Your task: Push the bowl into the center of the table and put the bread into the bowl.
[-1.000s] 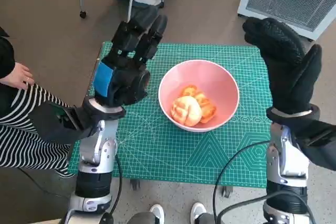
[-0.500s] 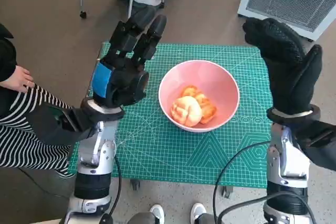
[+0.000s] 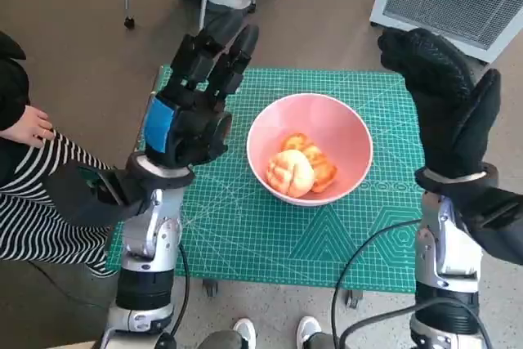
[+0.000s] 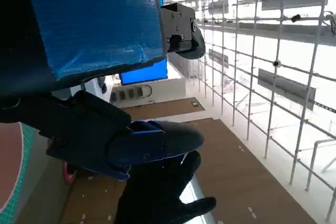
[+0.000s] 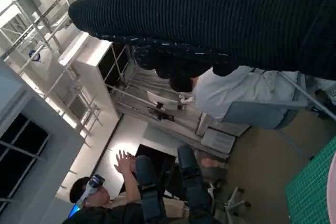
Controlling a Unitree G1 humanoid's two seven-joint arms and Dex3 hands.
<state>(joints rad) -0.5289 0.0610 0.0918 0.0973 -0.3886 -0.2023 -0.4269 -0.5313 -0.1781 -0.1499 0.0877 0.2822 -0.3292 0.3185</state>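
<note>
**Bread already in the bowl; both hands raised and empty**

The task is being judged as essentially complete. On the left, the left hand (image 3: 189, 112) is being held above the counter's (image 3: 245, 234) green cutting mat, its fingers (image 3: 219, 48) stretched apart and nothing being gripped. Just beside it, toward the middle of the mat, the pink bowl (image 3: 347, 132) is sitting with the bread (image 3: 292, 172) lying inside, a pale scored roll with browner pieces behind it. On the right, the right hand (image 3: 445, 108) is being held upright over the counter's edge, its gloved fingers extended and empty. Nothing obvious is being left to do beyond lowering the arms.

The bowl, bread and mat are being shown together only by the head view. In the left wrist view, the left hand's taped back and spread fingers are being seen against a metal pipe grid, with the gloved right hand beyond. In the right wrist view, a person (image 5: 113, 198) wearing a headset with a raised hand is being shown, unseen elsewhere.
</note>
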